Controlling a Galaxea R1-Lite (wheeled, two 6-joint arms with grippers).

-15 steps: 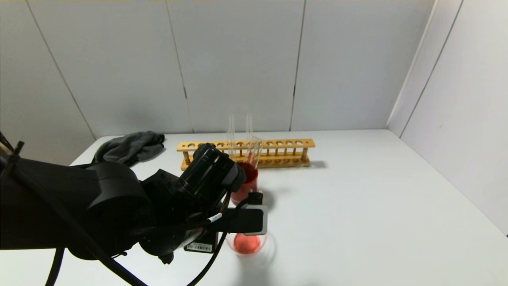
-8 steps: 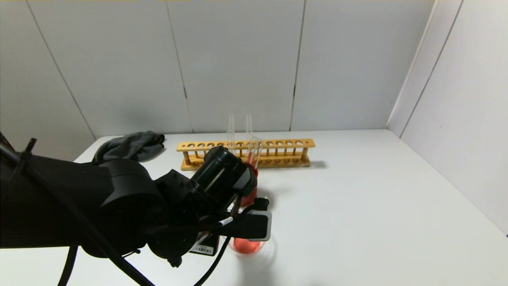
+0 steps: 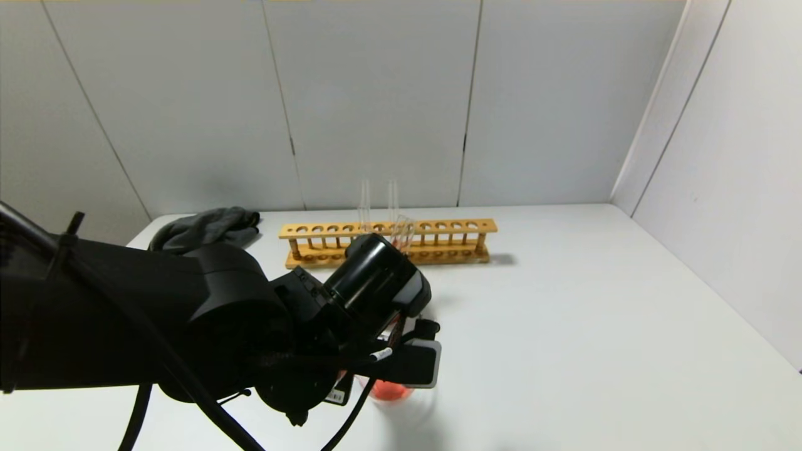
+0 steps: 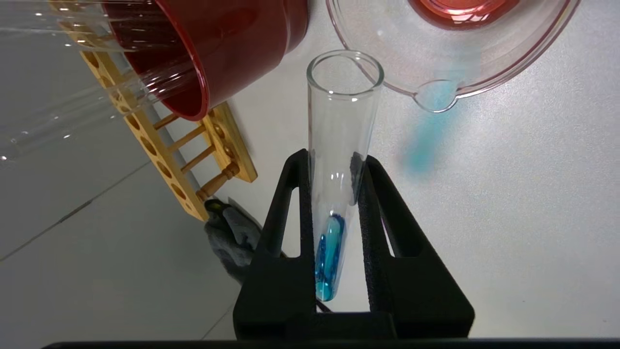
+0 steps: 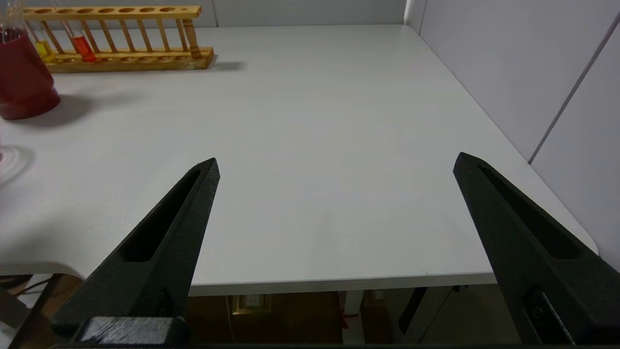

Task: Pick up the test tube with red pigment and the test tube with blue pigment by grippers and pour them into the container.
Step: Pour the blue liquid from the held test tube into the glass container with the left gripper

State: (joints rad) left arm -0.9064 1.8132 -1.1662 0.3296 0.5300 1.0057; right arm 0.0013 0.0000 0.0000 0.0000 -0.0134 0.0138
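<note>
My left gripper [image 4: 335, 157] is shut on the test tube with blue pigment [image 4: 334, 203]. The tube is tilted, with the teal liquid at its rounded end between the jaws and its open mouth just short of the container's pouring lip [image 4: 436, 97]. The container [image 3: 391, 391] holds orange-red liquid and sits under my left arm [image 3: 376, 294] in the head view. A tube with orange-red liquid [image 5: 82, 47] stands in the wooden rack [image 5: 116, 34]. My right gripper [image 5: 336, 162] is open and empty over the table's front right edge.
A dark-red cup [image 4: 218, 43] holding empty glass tubes stands beside the container, in front of the rack [image 3: 388, 241]. A yellow-liquid tube [image 5: 44, 49] is in the rack. A grey cloth [image 3: 207, 228] lies at the back left. A blurred teal patch [image 4: 421, 145] shows by the lip.
My left arm has moved slightly right with the blue tube, now covering most of the dark-red cup and part of the container in the head view.
</note>
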